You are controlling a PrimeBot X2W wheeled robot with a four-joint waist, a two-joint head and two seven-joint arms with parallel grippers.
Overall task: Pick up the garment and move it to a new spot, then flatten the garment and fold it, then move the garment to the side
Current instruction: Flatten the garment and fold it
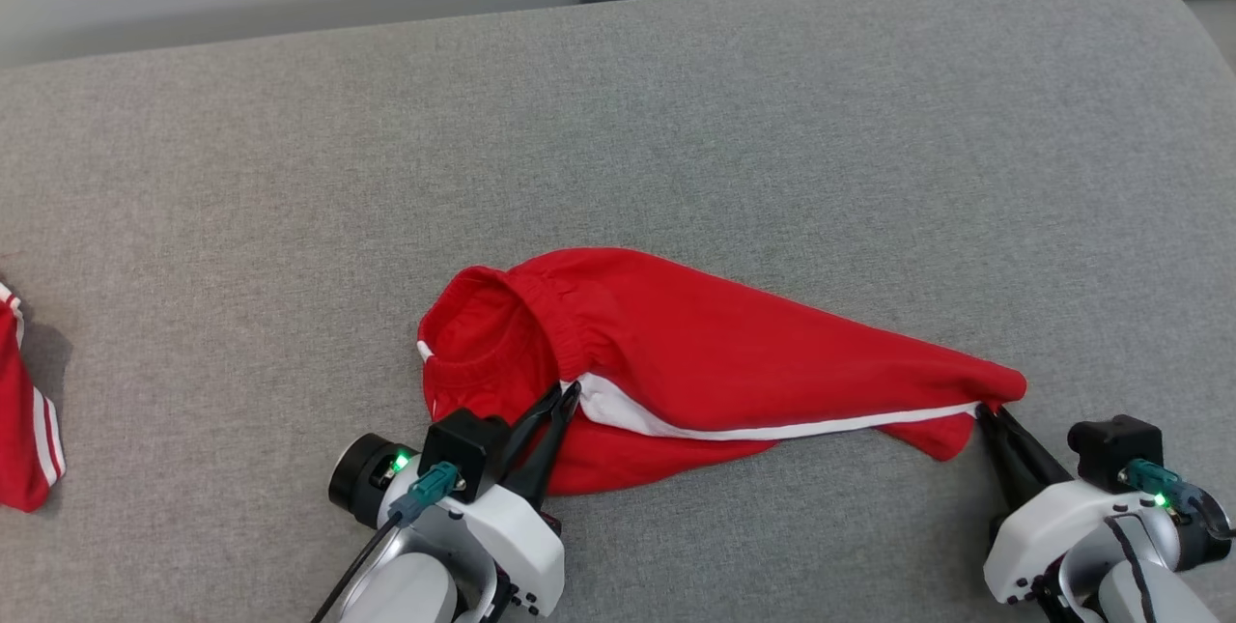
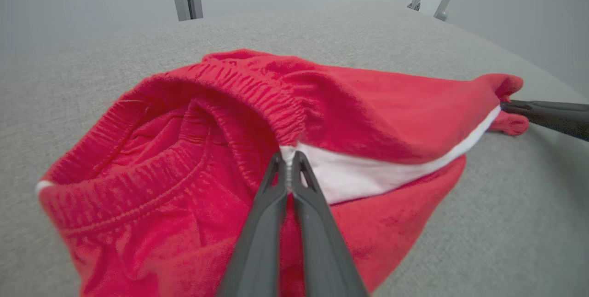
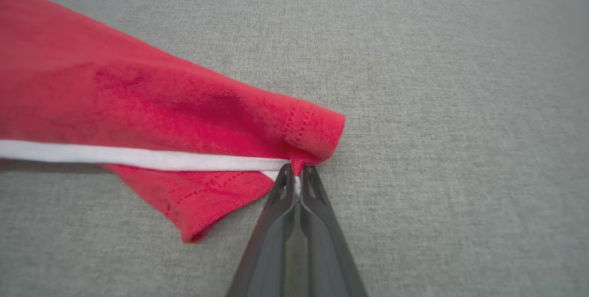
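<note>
Way over at the left edge of the head view there's another red piece of clothing (image 1: 29, 410) with white stripes, cut off by the frame and well apart from everything else. Next comes the left gripper (image 1: 571, 392), and it's pinched shut on the red shorts (image 1: 695, 333) right where the elastic waistband (image 1: 541, 304) meets the top end of the white stripe (image 1: 772, 430); its own wrist view shows the two fingers (image 2: 271, 205) pressed together with a bit of white fabric caught between the tips. The shorts lie on the grey cushion (image 1: 676, 121), near the front and about the middle, waist opening gaping to the left and the leg tapering off to the right, stripe running along the lower side. At the right end the right gripper (image 1: 986, 410) is clamped closed on the hem corner where the stripe ends, tips together on the cloth, with a loose red flap hanging just beside it
</note>
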